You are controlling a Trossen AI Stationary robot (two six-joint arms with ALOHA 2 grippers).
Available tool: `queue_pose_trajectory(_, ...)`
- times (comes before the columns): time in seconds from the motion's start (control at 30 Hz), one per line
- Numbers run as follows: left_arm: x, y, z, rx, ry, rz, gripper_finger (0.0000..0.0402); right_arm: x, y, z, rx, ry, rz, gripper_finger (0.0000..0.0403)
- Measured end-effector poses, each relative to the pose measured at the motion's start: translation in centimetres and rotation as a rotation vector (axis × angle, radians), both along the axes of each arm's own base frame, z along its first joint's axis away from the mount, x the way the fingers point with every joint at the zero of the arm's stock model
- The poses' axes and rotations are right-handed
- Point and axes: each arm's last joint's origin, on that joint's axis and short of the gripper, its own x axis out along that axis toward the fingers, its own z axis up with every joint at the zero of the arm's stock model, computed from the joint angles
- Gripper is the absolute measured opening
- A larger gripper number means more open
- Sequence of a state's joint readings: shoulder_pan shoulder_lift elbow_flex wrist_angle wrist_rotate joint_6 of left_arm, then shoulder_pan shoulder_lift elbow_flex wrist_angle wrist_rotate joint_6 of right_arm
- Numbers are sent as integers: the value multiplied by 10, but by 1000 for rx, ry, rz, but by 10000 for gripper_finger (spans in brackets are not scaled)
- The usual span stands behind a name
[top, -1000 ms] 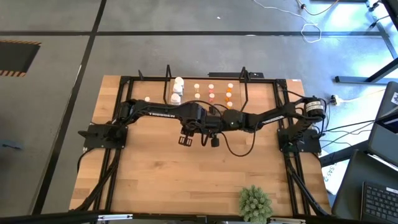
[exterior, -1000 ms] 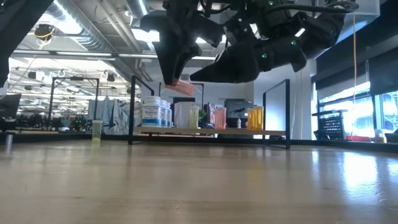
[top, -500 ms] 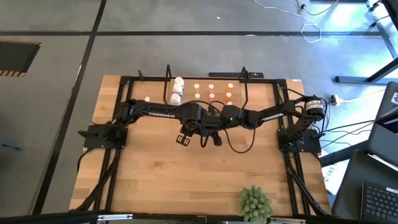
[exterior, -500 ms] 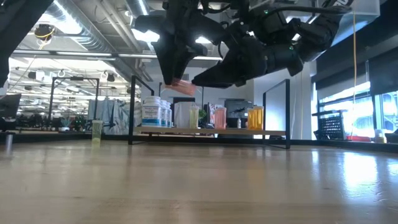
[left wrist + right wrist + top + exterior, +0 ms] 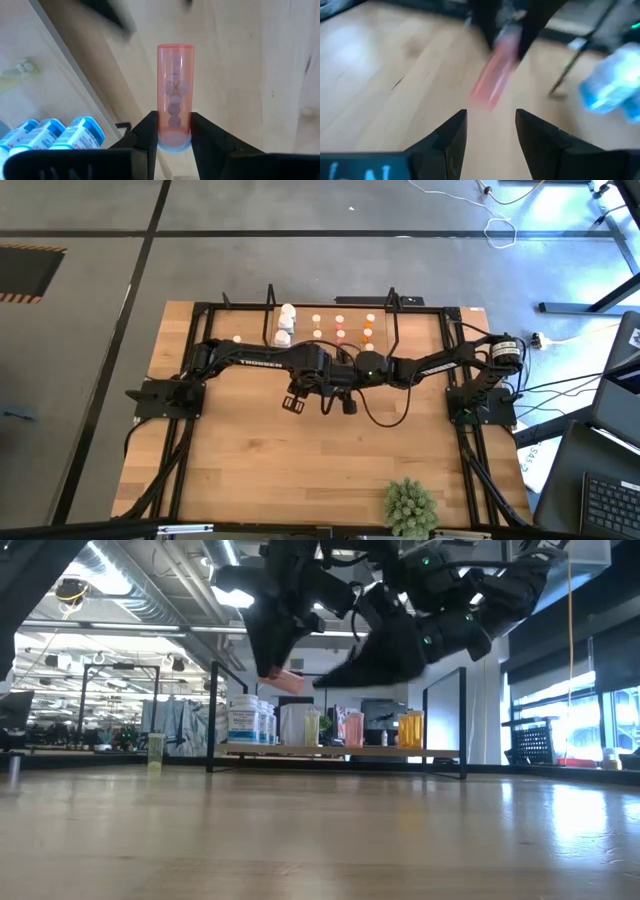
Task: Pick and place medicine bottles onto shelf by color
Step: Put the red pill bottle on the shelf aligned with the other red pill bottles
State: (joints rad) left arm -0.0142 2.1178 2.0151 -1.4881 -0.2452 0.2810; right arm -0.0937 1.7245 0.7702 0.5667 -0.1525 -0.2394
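Left gripper clamped on pink bottle above tabletop; right gripper spread, empty, approaching. Best aligned squarely before closing.

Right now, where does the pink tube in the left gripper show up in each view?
High view: hidden under the left gripper.
Low view: pink tube hangs upper centre-left, above the shelf.
Left wrist view: centre, clamped between the fingers.
Right wrist view: blurred, centre.
Shared landmark: blue-labelled white bottles.
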Motion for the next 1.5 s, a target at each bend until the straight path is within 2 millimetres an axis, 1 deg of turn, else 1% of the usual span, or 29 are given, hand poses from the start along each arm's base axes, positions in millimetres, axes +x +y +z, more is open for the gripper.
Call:
queue_pose_trajectory(0.07,-3,1,1,0,24,-7,86,-2,1,-6,18,48,36,171)
queue_pose_trajectory(0.17,-8,1,1,0,75,-5,86,-3,2,-8,57,78,29,171)
queue_pose_trajectory(0.23,-8,1,1,-7,76,20,86,-5,2,-11,79,122,20,171)
queue_pose_trajectory(0.37,-8,3,1,-77,70,59,86,-10,5,-17,93,204,32,171)
queue_pose_trajectory(0.43,-8,4,1,-82,70,71,86,-12,11,-20,100,244,63,171)
queue_pose_trajectory(0.57,-8,11,1,-95,58,118,86,-19,30,-22,110,341,126,171)
queue_pose_trajectory(0.7,-8,18,-1,-103,55,150,86,-28,50,-18,133,418,165,171)
queue_pose_trajectory(0.8,-10,22,-11,-112,88,172,86,-35,63,-11,155,451,182,171)
queue_pose_trajectory(0.9,-13,23,-25,-133,123,195,86,-42,70,-2,167,466,186,171)
queue_pose_trajectory(1.03,-12,18,-45,-153,113,187,86,-52,76,11,140,467,120,171)
queue_pose_trajectory(1.27,-8,7,-81,-160,35,177,86,-68,77,33,68,439,-18,171)
queue_pose_trajectory(1.5,-4,3,-106,-181,-66,166,86,-74,71,45,11,391,-118,171)
